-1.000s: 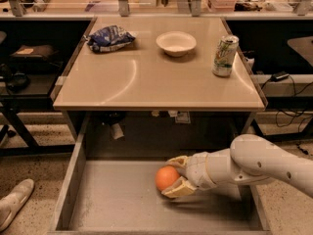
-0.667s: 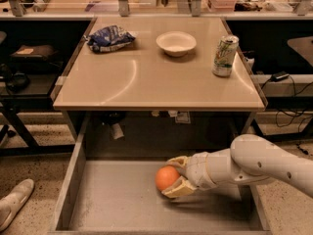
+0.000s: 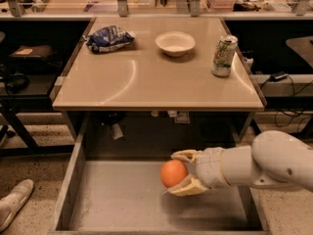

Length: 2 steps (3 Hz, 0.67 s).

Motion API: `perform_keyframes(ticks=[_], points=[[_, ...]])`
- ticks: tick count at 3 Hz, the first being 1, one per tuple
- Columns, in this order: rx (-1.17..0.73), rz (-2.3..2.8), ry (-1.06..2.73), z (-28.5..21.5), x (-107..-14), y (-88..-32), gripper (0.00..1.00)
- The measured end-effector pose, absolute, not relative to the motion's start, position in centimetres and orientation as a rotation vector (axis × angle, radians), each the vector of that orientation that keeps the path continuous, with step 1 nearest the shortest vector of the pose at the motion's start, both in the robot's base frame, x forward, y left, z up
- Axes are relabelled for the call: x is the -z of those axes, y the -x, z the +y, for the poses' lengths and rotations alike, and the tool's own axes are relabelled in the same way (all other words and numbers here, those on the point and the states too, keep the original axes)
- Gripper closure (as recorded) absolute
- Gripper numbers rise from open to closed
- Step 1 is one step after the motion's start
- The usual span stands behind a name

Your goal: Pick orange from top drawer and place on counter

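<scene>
The orange (image 3: 173, 173) is a round bright-orange fruit held between my gripper's two tan fingers, inside the open top drawer (image 3: 122, 199). My gripper (image 3: 172, 174) reaches in from the right on a white arm and is shut on the orange, one finger above it and one below. It holds the fruit just over the drawer's grey floor, right of centre. The tan counter (image 3: 146, 82) lies directly above and behind the drawer.
On the counter stand a white bowl (image 3: 175, 43), a green soda can (image 3: 224, 56) at the right and a blue chip bag (image 3: 110, 37) at the back left. A white shoe (image 3: 13, 201) lies on the floor to the left. Dark shelving flanks both sides.
My gripper with the orange has risen slightly and shifted a little to the right. Nothing on the counter has moved.
</scene>
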State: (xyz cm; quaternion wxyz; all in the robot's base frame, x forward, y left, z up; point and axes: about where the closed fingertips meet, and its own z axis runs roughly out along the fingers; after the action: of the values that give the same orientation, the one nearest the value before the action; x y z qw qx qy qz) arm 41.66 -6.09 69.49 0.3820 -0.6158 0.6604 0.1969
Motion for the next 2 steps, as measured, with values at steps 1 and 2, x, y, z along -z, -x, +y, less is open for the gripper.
perform_keyframes(ticks=[1, 2], points=[[-0.391, 1.61, 1.574, -7.3, -75.8, -41.5, 1.0], [-0.294, 1.535, 1.611, -7.9, -82.8, -42.8, 1.0]])
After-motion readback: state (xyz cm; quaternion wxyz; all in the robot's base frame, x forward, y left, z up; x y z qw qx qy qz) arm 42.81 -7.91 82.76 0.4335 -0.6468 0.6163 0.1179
